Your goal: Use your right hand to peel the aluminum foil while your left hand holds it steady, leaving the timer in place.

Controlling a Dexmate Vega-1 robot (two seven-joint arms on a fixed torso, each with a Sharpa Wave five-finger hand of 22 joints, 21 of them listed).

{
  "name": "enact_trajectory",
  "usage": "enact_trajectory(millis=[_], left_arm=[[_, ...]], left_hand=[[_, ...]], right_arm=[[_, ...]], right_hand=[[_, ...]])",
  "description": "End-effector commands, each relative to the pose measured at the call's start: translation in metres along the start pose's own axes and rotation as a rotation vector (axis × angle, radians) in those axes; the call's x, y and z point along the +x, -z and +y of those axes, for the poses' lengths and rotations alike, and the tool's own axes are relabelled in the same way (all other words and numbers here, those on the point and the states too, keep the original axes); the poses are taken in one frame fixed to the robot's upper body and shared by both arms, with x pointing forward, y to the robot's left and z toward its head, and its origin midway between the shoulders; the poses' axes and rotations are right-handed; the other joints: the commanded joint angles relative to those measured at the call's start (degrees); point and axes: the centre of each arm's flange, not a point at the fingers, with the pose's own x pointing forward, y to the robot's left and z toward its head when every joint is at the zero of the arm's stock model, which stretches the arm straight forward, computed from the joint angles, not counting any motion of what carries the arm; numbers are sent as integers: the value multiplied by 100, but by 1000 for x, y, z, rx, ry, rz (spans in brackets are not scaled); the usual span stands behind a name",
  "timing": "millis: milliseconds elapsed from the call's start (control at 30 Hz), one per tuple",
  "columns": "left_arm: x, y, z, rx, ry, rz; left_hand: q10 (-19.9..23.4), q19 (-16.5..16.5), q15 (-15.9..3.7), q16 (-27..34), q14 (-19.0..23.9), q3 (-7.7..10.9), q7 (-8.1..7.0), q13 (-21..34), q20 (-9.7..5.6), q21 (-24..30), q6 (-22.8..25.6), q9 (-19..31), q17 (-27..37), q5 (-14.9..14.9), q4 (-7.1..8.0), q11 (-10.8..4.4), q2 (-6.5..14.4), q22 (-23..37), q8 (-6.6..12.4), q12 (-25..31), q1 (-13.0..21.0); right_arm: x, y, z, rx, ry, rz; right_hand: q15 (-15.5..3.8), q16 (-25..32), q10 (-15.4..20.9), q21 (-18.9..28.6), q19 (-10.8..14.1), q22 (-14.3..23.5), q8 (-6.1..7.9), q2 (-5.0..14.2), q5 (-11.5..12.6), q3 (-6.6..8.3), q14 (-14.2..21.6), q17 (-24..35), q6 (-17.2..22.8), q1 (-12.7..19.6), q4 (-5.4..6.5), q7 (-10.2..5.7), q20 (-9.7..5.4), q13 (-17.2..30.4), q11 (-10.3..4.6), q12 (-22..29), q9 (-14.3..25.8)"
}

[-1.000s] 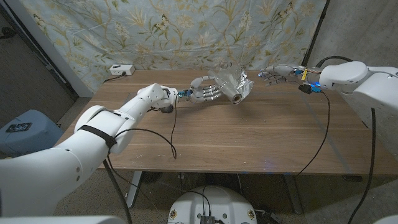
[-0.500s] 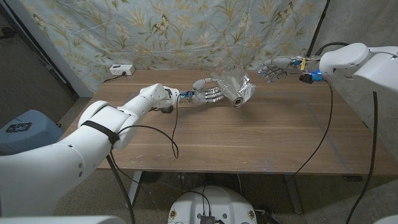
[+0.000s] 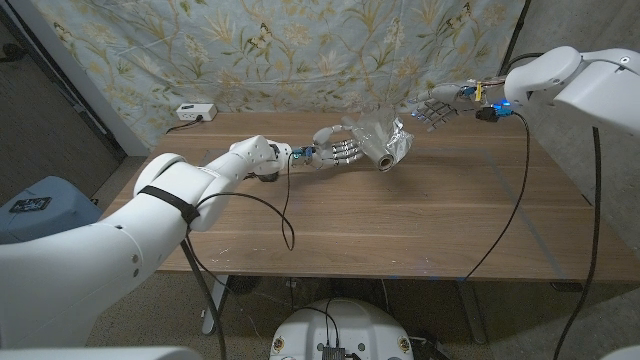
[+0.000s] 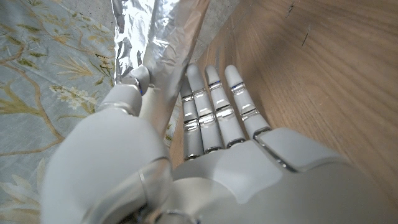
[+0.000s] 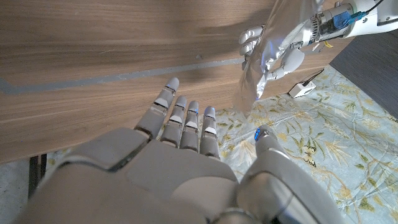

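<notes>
Right hand (image 3: 436, 110) rises, spread, at upper right; left hand (image 3: 334, 150) grips foil (image 3: 381, 140); pinch its loose edge next.

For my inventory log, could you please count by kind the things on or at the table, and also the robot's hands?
Foil roll: 1
White box with a cable, at the table's far edge: 1
Robot hands: 2 (left hand holding the foil, right hand with fingers spread)
Total: 4
</notes>
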Motion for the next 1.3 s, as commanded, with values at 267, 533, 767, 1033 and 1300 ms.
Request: enact_trajectory(millis=[267, 533, 767, 1033, 1300], left_arm=[[15, 6, -8, -44, 19, -63], [22, 9, -10, -74, 15, -95], [27, 10, -12, -69, 10, -113], [30, 11, -15, -82, 11, -134], [33, 12, -17, -95, 14, -150]], left_hand=[[-37, -69, 98, -78, -58, 256, -39, -4, 50, -56, 210, 9, 48, 32, 262, -78, 286, 12, 771, -45, -320], [-139, -119, 128, -112, -100, 264, -33, -101, 80, -86, 144, -12, 64, 29, 260, -32, 298, 14, 734, -144, -349], [-158, -136, 140, -131, -114, 271, -37, -123, 80, -99, 138, -22, 67, 30, 254, -37, 297, 15, 727, -166, -362], [-189, -167, 174, -151, -154, 273, -27, -191, 102, -119, 102, -54, 84, 27, 242, -41, 304, 17, 693, -222, -368], [-416, -219, 218, -202, -268, 274, -53, -280, 107, -151, 57, -95, 102, 25, 226, 41, 305, 18, 652, -374, -375]], right_arm=[[2, -11, -2, -31, -24, 50], [-2, -12, -2, -44, -21, 79], [-6, -14, -1, -57, -16, 91], [-10, -14, 0, -60, -14, 102], [-12, -16, 3, -60, -8, 108]], right_hand=[[15, 27, 17, 52, 89, 20, 33, -2, 45, 46, 77, 1, 20, 77, -44, 33, 48, 30, 46, -3, 15], [19, 22, 15, 52, 119, 20, 31, 15, 52, 60, 94, -1, 20, 95, -58, 31, 60, 31, 40, -11, 15], [11, 17, 25, 46, 129, 20, 34, 24, 56, 69, 104, -2, 34, 106, -69, 32, 63, 32, 35, -12, 15], [3, 18, 40, 41, 142, 19, 35, 36, 59, 76, 128, 0, 46, 111, -76, 21, 66, 32, 25, -12, 15], [-14, 19, 66, 39, 165, 19, 38, 52, 62, 85, 155, 1, 61, 117, -82, 10, 69, 33, 24, -8, 15]])
